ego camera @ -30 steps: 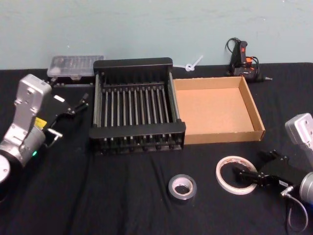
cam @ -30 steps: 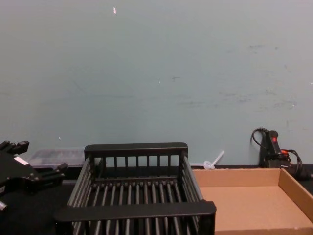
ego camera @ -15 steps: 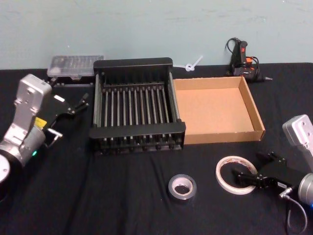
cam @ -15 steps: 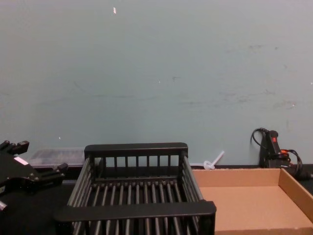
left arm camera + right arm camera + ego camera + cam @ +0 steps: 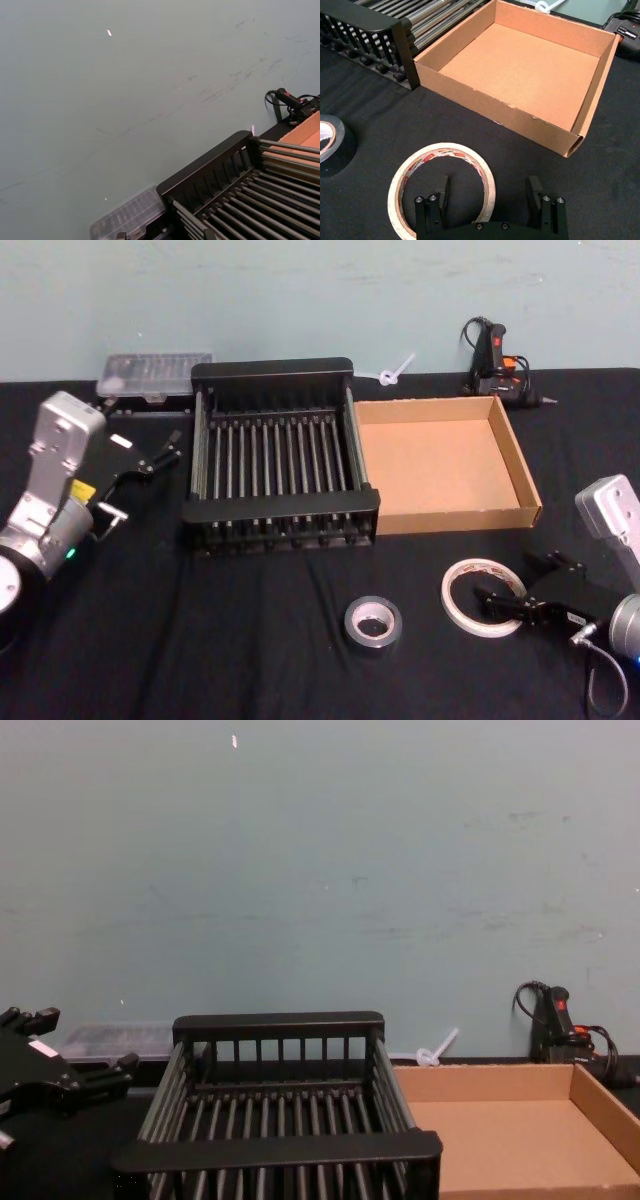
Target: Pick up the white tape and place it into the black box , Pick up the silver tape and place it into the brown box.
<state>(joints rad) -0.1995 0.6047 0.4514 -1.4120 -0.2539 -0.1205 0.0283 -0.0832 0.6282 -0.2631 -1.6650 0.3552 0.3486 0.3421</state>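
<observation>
The white tape (image 5: 483, 597) (image 5: 451, 149) lies flat on the black cloth in front of the brown box (image 5: 530, 480) (image 5: 485, 107). My right gripper (image 5: 513, 580) (image 5: 487, 194) is open and low over it. One finger stands inside the roll's hole and the other outside, straddling its right rim. The silver tape (image 5: 373, 624) (image 5: 332, 145) lies flat to the left of the white roll, untouched. Beyond it the black box (image 5: 280, 510) (image 5: 370, 20) (image 5: 275, 1148) (image 5: 210, 162) sits against the brown box's left wall. My left gripper (image 5: 160, 452) (image 5: 75, 1045) hangs open left of the black box, holding nothing.
A clear plastic case (image 5: 155, 373) lies behind the black box's left corner. A glue gun (image 5: 497, 362) (image 5: 556, 1020) with its cable stands at the back right. A white plastic piece (image 5: 395, 370) lies by the wall.
My right gripper has sunk slightly lower over the white tape's right rim. The left arm and both tapes have not moved.
</observation>
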